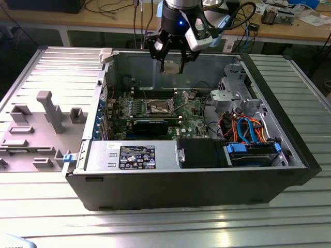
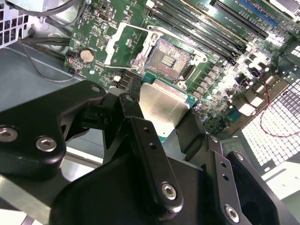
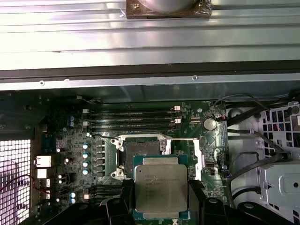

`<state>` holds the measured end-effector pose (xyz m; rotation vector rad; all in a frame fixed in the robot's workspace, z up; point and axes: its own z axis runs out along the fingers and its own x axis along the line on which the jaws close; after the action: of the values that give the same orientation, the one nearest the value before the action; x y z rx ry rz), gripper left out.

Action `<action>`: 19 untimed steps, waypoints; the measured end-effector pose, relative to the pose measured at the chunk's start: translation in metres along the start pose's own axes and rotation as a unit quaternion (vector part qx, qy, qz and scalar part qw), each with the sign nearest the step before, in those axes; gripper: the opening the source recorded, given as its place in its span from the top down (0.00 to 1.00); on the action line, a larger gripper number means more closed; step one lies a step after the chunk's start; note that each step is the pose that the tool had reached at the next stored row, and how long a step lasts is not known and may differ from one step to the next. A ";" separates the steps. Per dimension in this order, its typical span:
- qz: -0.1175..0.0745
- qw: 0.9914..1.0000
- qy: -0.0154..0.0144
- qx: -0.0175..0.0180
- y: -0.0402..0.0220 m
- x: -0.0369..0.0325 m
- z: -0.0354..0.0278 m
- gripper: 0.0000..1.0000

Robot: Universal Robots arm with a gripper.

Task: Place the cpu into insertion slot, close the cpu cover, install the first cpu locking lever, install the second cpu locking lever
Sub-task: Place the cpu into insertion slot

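On the exterior view's left lies a grey tray (image 1: 41, 121). Next comes the open computer case (image 1: 155, 186) with a black sticker (image 1: 137, 156); its words are too small to read. The gripper (image 1: 171, 62) hangs over the case. Both wrist views show its jaws pinching the cpu (image 3: 161, 187), held up near the bare insertion slot (image 3: 139, 153).
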<state>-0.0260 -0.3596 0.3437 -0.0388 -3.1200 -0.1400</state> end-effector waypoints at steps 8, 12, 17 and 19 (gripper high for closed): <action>0.000 1.000 0.000 0.000 -0.0002 0.0002 0.0019 0.45; 0.000 1.000 0.000 0.000 -0.0002 0.0003 0.0027 0.45; 0.000 1.000 0.000 0.000 -0.0004 0.0006 0.0037 0.45; 0.000 1.000 0.000 0.000 -0.0004 0.0006 0.0040 0.45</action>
<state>-0.0267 -0.3596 0.3397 -0.0388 -3.1199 -0.1399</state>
